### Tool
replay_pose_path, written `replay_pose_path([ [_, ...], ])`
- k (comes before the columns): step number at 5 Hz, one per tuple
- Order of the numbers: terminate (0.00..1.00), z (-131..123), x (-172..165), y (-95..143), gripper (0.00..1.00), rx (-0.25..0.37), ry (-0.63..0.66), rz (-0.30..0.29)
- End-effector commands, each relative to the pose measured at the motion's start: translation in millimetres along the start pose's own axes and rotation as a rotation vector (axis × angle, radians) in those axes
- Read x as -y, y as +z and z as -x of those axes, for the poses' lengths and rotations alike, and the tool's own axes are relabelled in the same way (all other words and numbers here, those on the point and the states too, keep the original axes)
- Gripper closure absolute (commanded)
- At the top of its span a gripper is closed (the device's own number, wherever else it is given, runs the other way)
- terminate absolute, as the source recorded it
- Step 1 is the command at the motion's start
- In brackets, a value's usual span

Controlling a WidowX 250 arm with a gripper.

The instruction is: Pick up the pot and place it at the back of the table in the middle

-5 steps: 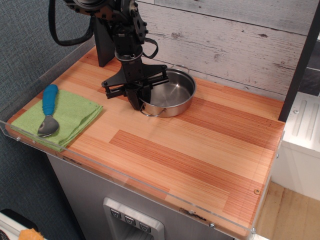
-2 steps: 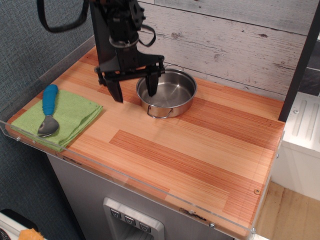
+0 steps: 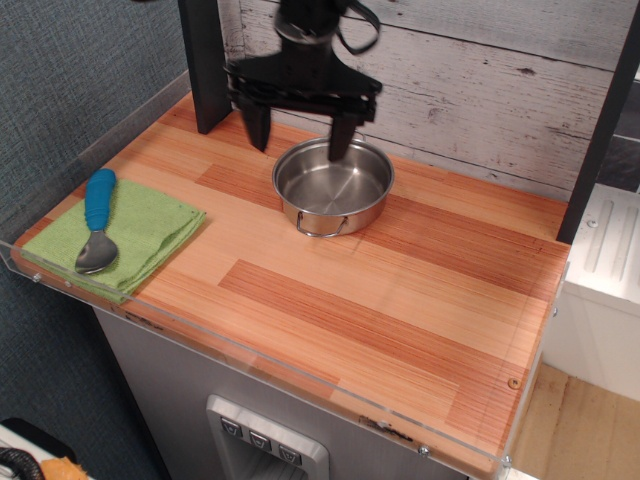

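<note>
- The stainless-steel pot sits on the striped wood table, toward the back, near the plank wall.
- The gripper hangs above the pot's rear rim, fingers spread wide, holding nothing.

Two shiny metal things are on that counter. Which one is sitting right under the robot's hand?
The pot, round and wide, on the bare wood at the back. The open hand hangs above it. The spoon has a blue handle and lies on the green cloth far left.
</note>
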State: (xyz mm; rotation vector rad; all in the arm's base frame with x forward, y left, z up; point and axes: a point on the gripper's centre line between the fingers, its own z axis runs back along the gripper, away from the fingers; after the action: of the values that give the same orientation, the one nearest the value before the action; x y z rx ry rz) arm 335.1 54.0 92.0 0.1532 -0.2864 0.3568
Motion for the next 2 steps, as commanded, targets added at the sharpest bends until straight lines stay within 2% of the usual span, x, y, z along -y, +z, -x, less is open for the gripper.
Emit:
replay_pose_path([
  [1,0.00,61.0,27.8,39.8,0.00,0.037,-0.226,0.146],
  [2,0.00,86.2,40.5,45.9,0.00,0.044,-0.292,0.154],
])
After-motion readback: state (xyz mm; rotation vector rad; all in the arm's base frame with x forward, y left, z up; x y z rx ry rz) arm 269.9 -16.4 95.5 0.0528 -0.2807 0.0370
